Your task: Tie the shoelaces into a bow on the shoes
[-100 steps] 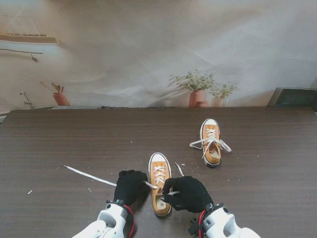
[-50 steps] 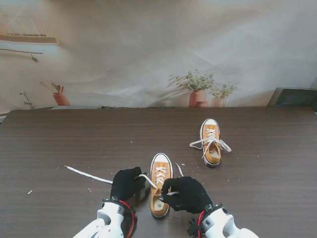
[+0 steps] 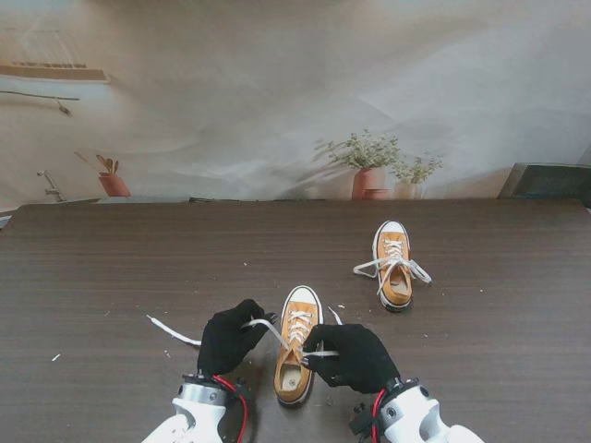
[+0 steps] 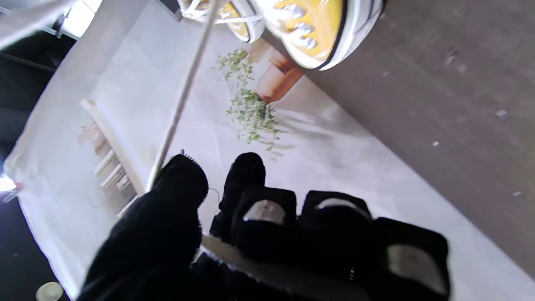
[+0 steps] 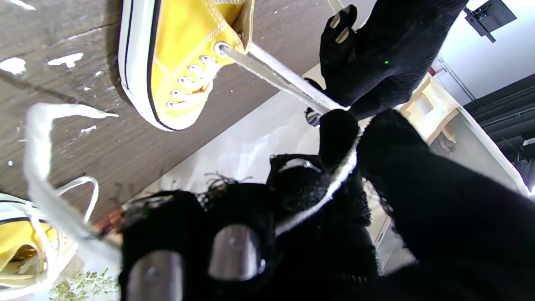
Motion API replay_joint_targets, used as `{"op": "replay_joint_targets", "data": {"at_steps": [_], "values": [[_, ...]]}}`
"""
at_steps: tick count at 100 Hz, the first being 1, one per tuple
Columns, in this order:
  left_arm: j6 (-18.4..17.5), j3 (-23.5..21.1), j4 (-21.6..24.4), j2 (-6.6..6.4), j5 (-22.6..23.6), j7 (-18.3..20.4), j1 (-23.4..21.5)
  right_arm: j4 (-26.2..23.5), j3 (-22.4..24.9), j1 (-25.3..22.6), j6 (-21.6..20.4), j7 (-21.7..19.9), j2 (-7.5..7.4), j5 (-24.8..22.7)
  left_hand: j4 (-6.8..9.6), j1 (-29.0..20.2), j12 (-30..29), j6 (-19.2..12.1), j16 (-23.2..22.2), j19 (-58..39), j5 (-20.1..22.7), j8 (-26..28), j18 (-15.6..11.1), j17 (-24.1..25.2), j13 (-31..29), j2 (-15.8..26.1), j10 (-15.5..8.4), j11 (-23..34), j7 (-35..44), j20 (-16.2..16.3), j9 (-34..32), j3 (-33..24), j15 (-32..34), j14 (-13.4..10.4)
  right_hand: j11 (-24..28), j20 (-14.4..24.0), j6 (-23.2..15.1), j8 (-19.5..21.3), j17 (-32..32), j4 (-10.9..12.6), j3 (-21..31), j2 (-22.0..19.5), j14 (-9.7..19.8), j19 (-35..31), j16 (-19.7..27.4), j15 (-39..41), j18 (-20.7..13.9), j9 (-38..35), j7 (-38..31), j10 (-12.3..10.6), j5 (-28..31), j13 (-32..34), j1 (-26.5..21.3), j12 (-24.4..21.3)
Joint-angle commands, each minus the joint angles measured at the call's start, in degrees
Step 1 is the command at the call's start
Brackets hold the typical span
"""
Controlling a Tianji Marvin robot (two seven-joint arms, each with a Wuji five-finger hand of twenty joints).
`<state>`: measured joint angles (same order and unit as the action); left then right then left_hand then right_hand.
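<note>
Sitting near the table's front edge, a yellow shoe rests between two black-gloved hands. Left hand has its fingers clamped on one white lace end, stretched taut from the eyelets. Right hand pinches the other lace end between thumb and fingers. A second yellow shoe lies farther back, toward the right edge, laces tied in a bow.
</note>
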<state>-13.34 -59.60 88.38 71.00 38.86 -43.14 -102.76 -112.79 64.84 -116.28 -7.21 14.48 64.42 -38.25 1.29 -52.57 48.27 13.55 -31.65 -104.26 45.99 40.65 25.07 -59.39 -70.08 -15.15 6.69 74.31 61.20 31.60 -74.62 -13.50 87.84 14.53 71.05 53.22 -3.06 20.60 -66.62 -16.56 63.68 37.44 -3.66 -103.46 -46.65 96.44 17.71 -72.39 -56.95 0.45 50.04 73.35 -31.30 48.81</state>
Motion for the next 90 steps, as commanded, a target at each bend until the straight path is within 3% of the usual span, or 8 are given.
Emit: {"op": "replay_joint_targets", "data": {"at_steps": [1, 8, 19, 26, 34, 50, 66, 90], "values": [[-1.3, -0.2, 1.6, -0.52, 0.3, -1.0, -0.2, -0.8, 0.3, -0.3, -0.3, -0.5, 0.09, 0.5, -1.97, -4.2, 1.1, -7.1, -2.0, -10.6, -2.6, -6.4, -4.2, -1.9, -2.7, -1.1, -1.4, 2.4, -2.8, 1.5, -2.6, 3.9, 3.4, -2.1, 1.1, 0.8, -2.2, -2.3, -2.0, 0.1, -0.1, 0.9, 0.6, -16.5, -1.0, 3.8, -1.2, -1.8, 1.3, -0.3, -2.8, 1.7, -1.7, 0.0], [-2.4, -0.7, 2.1, -0.72, 2.1, -2.4, -0.6, -0.8, 0.6, -0.3, -0.3, -0.4, 0.14, 0.5, -2.17, -7.6, 1.0, -8.8, -1.7, -9.4, -3.9, -14.2, -4.0, -1.8, -2.7, -2.4, -1.6, 2.2, -8.7, 0.9, -2.6, 4.6, 2.5, -2.1, 1.1, 0.9, -1.8, -3.2, -2.0, 0.1, -0.2, 0.8, 0.6, -16.5, -1.0, 3.8, -1.2, -1.8, 1.8, -0.4, -3.5, 1.7, -1.8, 0.0], [-4.8, -2.1, 3.4, -1.22, 3.3, -1.9, -1.5, -1.0, 1.1, -0.1, 0.0, -0.4, 0.21, 0.5, -2.06, -9.5, 0.6, -8.6, -1.5, -7.9, -5.5, -24.4, -2.7, -1.6, -2.7, -3.7, -0.9, 1.3, -20.1, 0.0, -2.8, 3.3, 1.2, -1.4, 1.1, 0.9, -1.4, -4.4, -2.0, 0.2, -0.1, 0.8, 0.6, -16.5, -1.0, 3.8, -1.2, -1.7, 2.0, -0.4, -4.0, 1.7, -2.0, 0.0], [-5.7, -2.8, 3.9, -1.54, 4.0, -1.4, -2.0, -1.2, 1.4, 0.3, 0.2, -0.5, 0.16, 0.1, -2.22, -9.0, 0.6, -8.6, -1.6, -7.5, -5.3, -25.7, -1.9, -1.6, -2.7, -4.3, -0.5, 1.0, -27.1, -0.3, -2.8, 1.6, 0.6, -0.8, 1.2, 0.9, -1.4, -4.8, -2.0, 0.2, -0.1, 0.8, 0.6, -16.5, -1.0, 3.7, -1.2, -1.6, 1.8, -0.3, -4.0, 1.7, -2.2, 0.0], [-7.0, -3.7, 4.4, -1.95, 4.5, 0.0, -2.5, -1.5, 1.6, 0.8, 0.3, -1.1, 0.00, -0.7, -3.48, -6.0, 0.4, -9.1, -1.7, -7.1, -4.2, -25.5, -1.2, -1.5, -2.7, -5.4, 0.3, 0.4, -35.7, -0.6, -3.2, -5.1, 0.1, -0.1, 1.2, 1.0, -1.3, -5.1, -2.0, 0.3, 0.1, 0.8, 0.6, -16.5, -1.0, 3.8, -1.2, -1.7, 1.7, 0.0, -4.1, 1.7, -2.8, 0.0], [-11.7, -5.5, 5.0, -2.43, 1.8, 6.3, -3.3, -1.4, 1.8, 3.2, 0.6, -3.0, -0.43, -2.4, -3.76, -2.5, 0.5, -10.9, -2.0, -7.0, 0.0, -31.1, -0.5, -1.5, -2.7, -6.3, 1.4, 0.1, -47.2, -0.4, -3.7, -12.6, 0.0, 0.6, 1.5, 1.1, -1.7, -5.6, -2.0, 0.3, 0.3, 0.6, 1.0, -16.5, -1.1, 4.0, -1.3, -1.8, 1.4, 0.3, -4.1, 1.7, -3.4, 0.1], [-16.8, -7.2, 5.0, -2.90, -1.8, 12.9, -3.8, -0.2, 1.5, 6.1, 1.0, -3.9, -0.56, -3.1, -3.22, 0.7, 0.5, -8.9, -2.2, -7.3, 3.0, -34.7, -1.0, -1.5, -2.7, -6.8, 1.4, 0.4, -54.5, -0.3, -3.7, -16.8, 0.2, 0.5, 1.5, 1.2, -1.8, -6.1, -2.0, 0.3, 0.3, 0.5, 1.0, -16.5, -1.1, 4.1, -1.4, -1.8, 1.2, 0.3, -4.1, 1.7, -3.5, 0.1], [-20.4, -8.0, 4.9, -3.81, -5.2, 20.0, -3.6, 1.3, 0.5, 9.4, 0.3, -4.5, -0.90, -5.5, -4.75, 4.9, -0.2, -5.6, -1.7, -6.3, 0.8, -35.1, -0.8, -1.4, -2.7, -10.3, 1.4, -1.6, -56.1, -0.9, -3.8, -20.0, -1.5, 0.7, 1.5, 1.3, -2.2, -6.4, -2.0, 0.3, 0.5, 0.5, 1.0, -16.5, -1.1, 4.1, -1.4, -2.0, 0.9, 0.0, -4.0, 1.7, -3.4, 0.1]]}}
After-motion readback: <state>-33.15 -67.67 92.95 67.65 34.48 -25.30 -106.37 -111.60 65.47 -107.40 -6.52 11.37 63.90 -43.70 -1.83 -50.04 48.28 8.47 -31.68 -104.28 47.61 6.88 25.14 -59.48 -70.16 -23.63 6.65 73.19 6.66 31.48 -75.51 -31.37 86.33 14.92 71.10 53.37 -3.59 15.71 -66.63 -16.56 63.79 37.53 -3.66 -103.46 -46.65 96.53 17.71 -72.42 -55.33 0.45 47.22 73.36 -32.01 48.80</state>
